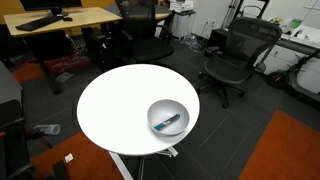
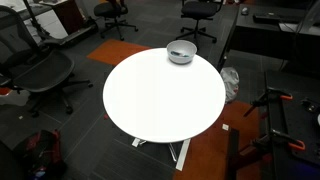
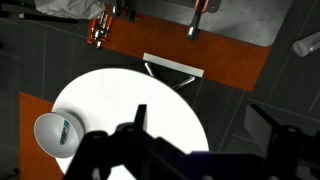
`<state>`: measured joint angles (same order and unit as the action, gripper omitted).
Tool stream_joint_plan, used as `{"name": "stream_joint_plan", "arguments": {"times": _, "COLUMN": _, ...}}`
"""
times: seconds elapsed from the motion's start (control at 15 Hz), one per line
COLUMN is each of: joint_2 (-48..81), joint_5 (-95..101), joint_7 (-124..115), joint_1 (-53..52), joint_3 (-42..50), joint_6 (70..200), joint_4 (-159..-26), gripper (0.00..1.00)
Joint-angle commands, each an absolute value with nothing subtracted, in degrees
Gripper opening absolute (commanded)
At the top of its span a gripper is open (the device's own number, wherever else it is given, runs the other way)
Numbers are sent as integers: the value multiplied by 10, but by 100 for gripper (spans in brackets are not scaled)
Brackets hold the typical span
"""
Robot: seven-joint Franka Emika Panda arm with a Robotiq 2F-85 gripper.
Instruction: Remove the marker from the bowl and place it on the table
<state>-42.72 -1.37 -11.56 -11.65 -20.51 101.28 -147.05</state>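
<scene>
The light grey-white bowl (image 1: 172,117) sits near the edge of the round white table (image 1: 110,110). The marker (image 1: 168,123), dark with a teal part, lies inside it. The bowl (image 2: 181,51) stands at the table's (image 2: 165,100) far edge in an exterior view. In the wrist view the bowl (image 3: 57,132) with the marker (image 3: 64,128) is at the lower left of the table (image 3: 130,95). My gripper (image 3: 205,125) hangs high above the table, open and empty, well to the side of the bowl. The arm does not show in either exterior view.
Black office chairs (image 1: 238,55) stand around the table. A rectangular wooden desk (image 1: 60,18) is at the back. Orange carpet patches (image 3: 200,50) lie on the dark floor. Another chair (image 2: 40,75) and a dark desk (image 2: 265,30) flank the table.
</scene>
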Motion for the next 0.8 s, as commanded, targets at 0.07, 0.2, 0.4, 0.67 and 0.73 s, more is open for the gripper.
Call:
{"name": "stream_joint_plan", "arguments": {"times": 0.07, "joint_2": -424, "joint_5": -8, "joint_7": -121, "joint_1": -126, "joint_3": -198, "joint_6": 1012, "joint_4": -1470, "gripper": 100}}
{"name": "stream_joint_plan", "arguments": {"times": 0.2, "joint_2": -424, "joint_5": -8, "joint_7": -121, "joint_1": -126, "joint_3": -198, "joint_6": 1012, "joint_4": -1470, "gripper": 100}}
{"name": "stream_joint_plan", "arguments": {"times": 0.4, "joint_2": -425, "joint_5": -6, "joint_7": -122, "joint_1": -123, "joint_3": -197, "joint_6": 1012, "joint_4": -1470, "gripper": 100}}
{"name": "stream_joint_plan", "arguments": {"times": 0.67, "joint_2": -438, "joint_5": 6, "joint_7": -111, "joint_1": -111, "joint_3": -169, "joint_6": 1022, "joint_4": -1471, "gripper": 100}}
{"name": "stream_joint_plan", "arguments": {"times": 0.73, "joint_2": -446, "joint_5": 12, "joint_7": -114, "joint_1": -104, "joint_3": -158, "joint_6": 1029, "joint_4": -1473, "gripper": 100}}
